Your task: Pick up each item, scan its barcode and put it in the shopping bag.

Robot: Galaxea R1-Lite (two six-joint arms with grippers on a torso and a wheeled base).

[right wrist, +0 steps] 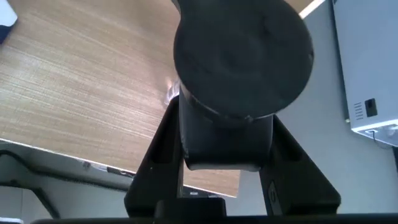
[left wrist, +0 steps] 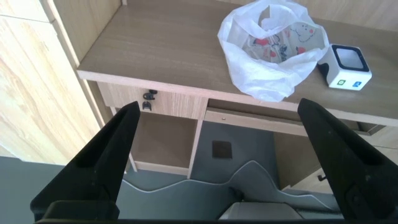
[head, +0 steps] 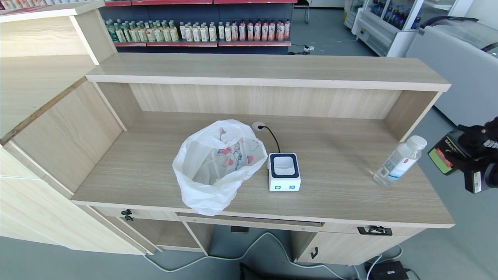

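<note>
Black can (right wrist: 239,68) clamped in right claw (right wrist: 225,127); bottle (head: 398,161) beside.

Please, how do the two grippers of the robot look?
The left gripper has two matte black, flat wedge-shaped fingers. The right gripper is black too, with bar-shaped fingers; the head view shows a white barcode sticker on its body.

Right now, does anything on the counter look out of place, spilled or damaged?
Nothing is spilled or damaged. Only the shopping bag slumps forward, and its lower fold hangs a little over the front edge of the counter. The scanner and the water bottle look in order.
</note>
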